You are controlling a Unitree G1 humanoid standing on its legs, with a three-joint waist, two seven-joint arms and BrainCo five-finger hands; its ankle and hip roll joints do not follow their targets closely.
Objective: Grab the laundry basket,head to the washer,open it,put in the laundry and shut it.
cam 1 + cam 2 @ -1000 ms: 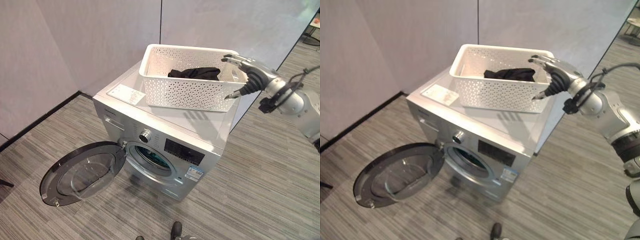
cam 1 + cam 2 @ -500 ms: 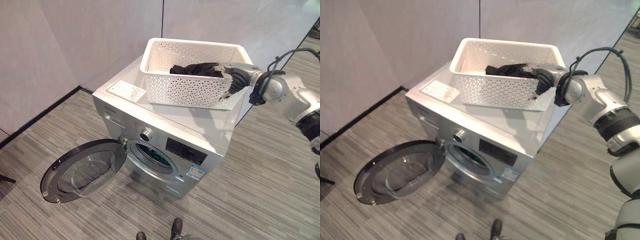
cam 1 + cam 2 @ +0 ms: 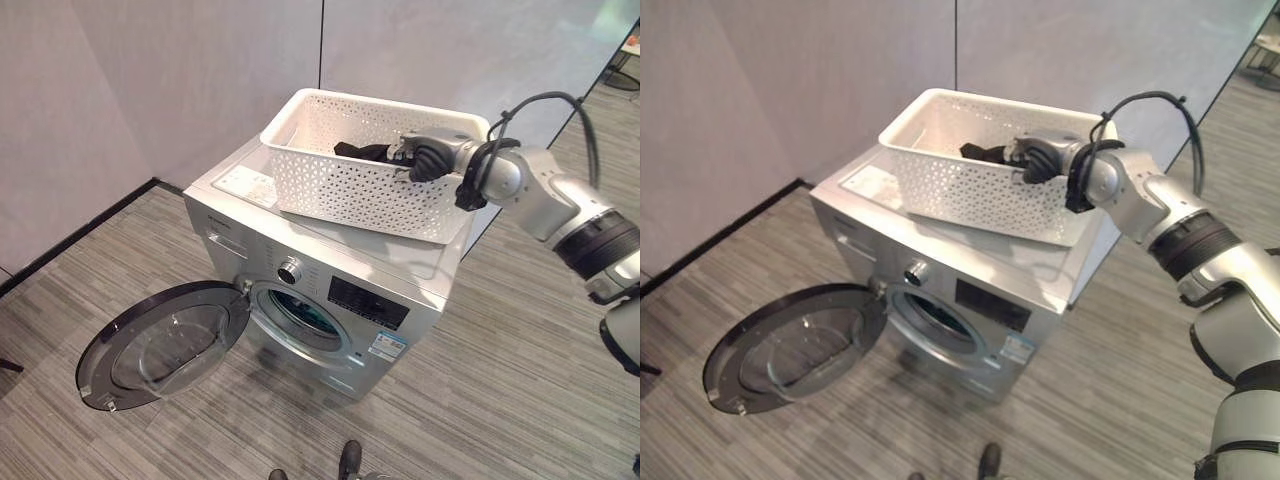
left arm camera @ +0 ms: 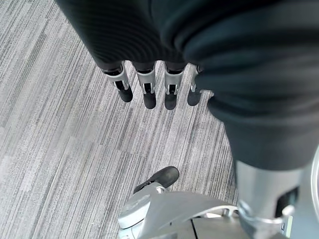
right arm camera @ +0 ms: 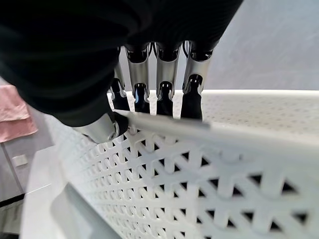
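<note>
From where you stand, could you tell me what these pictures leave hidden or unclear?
- Right hand, eye views: fingertips reach into the basket over the dark laundry; whether they hold it is hidden.
- Laundry, right wrist view: screened by the basket wall.
- Washer drum, eye views: too dark behind the open door.

The basket [image 3: 360,165] with laundry [image 3: 362,151] in it sits on the washer [image 3: 330,280], door [image 3: 160,345] open leftward.

The washer [image 3: 330,270] and basket [image 3: 980,165] are seen from above by both head views. The floor [image 4: 60,149] is faced along the left hand [image 4: 149,87]; the basket rim is viewed closely past the right hand [image 5: 159,74].
</note>
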